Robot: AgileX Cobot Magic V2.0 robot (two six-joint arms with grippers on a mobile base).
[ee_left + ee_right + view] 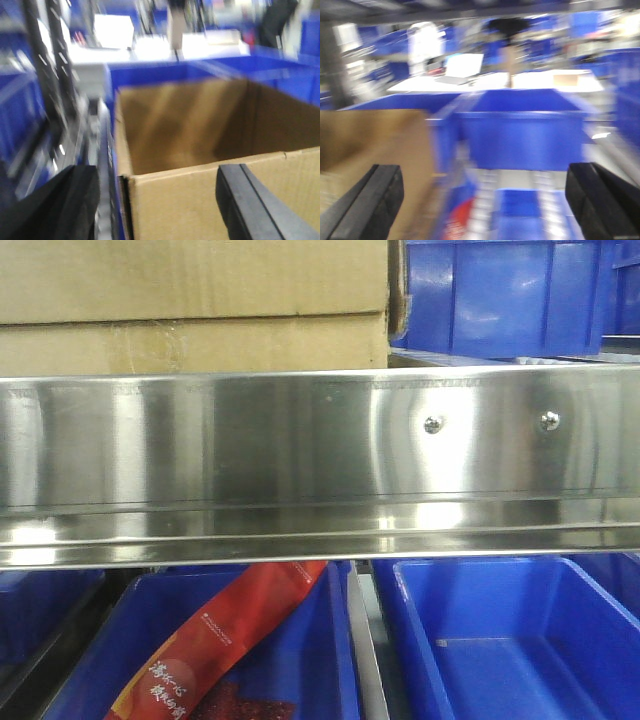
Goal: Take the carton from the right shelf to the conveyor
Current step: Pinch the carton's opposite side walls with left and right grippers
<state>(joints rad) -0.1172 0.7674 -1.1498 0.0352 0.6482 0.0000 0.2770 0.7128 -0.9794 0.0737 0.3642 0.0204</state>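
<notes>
We are at the reaching step: the carton sits on the shelf beside a blue bin. Our left gripper is spread wide at its near wall, and our right gripper is wide alongside it. Both are empty. Next we should close in on its walls.

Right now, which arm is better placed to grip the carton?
Left. The left gripper is open right at the near wall of the carton. The right gripper faces a blue bin, with the carton off to one side.
</notes>
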